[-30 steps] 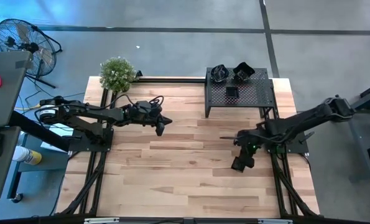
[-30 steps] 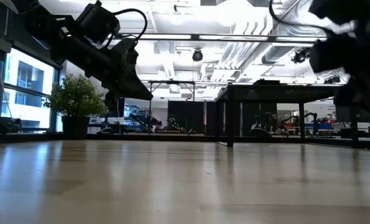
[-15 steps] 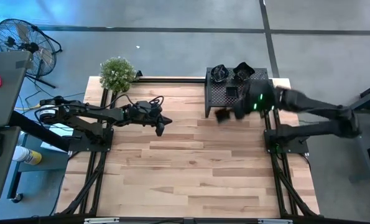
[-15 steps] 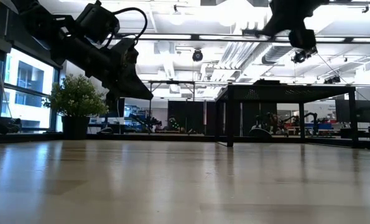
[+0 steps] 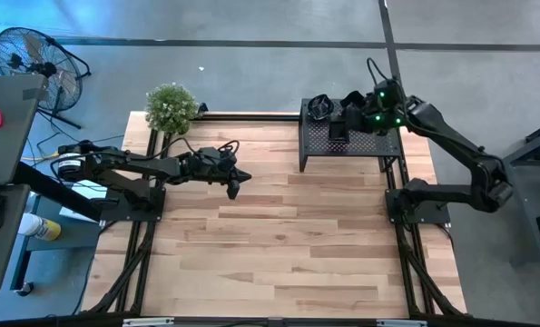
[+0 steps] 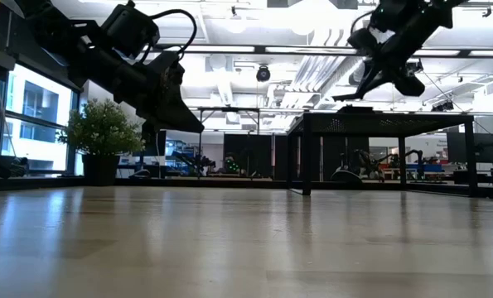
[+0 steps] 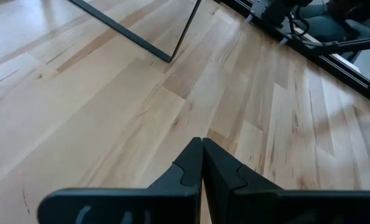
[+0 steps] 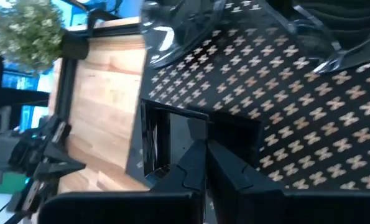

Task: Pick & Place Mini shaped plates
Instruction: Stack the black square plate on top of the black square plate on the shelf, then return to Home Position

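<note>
Plates: 3 glossy black mini shaped plates (image 5: 339, 133) lie on the stand at the table's far edge: a square one mid-stand, 2 more at its far rim.
Stand: black perforated metal stand (image 5: 371, 145).
Right end effector (image 8: 204, 147): over the stand, fingers pressed together, empty, just above the square plate.
Left end effector (image 7: 201, 149): closed, above bare wood planks.
Plant: bushy green plant (image 5: 171, 106), far-left corner.

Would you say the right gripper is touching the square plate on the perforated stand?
Cannot tell. In the right wrist view, the shut right gripper overlaps the square plate, showing neither gap nor contact.
</note>
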Robot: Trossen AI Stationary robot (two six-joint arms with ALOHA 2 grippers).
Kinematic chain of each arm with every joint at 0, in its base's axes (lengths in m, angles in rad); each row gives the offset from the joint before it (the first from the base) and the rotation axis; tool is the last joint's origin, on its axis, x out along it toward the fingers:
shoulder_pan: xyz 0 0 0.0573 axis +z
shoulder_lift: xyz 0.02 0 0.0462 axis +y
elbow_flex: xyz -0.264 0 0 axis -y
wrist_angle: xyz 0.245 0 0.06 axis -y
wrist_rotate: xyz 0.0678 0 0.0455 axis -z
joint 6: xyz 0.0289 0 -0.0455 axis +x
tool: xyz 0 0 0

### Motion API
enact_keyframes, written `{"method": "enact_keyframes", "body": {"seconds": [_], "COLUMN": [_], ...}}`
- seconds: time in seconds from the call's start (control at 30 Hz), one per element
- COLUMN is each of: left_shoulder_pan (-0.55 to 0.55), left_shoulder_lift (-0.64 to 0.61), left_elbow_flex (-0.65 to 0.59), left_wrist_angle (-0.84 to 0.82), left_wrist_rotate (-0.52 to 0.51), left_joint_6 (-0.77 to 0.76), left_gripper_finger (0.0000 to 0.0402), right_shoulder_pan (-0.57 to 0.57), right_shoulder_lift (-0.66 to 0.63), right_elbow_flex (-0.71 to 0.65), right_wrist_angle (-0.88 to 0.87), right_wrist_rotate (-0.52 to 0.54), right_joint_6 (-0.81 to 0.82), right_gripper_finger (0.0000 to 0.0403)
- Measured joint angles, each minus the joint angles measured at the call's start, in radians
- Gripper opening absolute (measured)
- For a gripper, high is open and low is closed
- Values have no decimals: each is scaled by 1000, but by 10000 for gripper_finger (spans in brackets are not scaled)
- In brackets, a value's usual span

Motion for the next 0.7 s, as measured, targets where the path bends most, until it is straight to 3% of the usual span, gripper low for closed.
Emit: {"method": "enact_keyframes", "body": {"seconds": [0.2, 0.53, 0.7], "left_shoulder_pan": [0, 0, 0], "left_shoulder_lift": [0, -18, -65], "left_elbow_flex": [0, 0, -9], "left_wrist_angle": [0, 43, 65], "left_wrist_rotate": [0, 5, 27], "left_joint_6": [0, -24, 56], "left_gripper_finger": [1, 1, 1], "right_shoulder_pan": [-27, -30, 6], "right_shoulder_lift": [36, -15, -110], "right_elbow_flex": [0, 0, -15], "right_wrist_angle": [0, -6, 14], "right_wrist_rotate": [-22, 33, 63], "right_joint_6": [-24, -108, -267], "right_gripper_finger": [20, 107, 97]}}
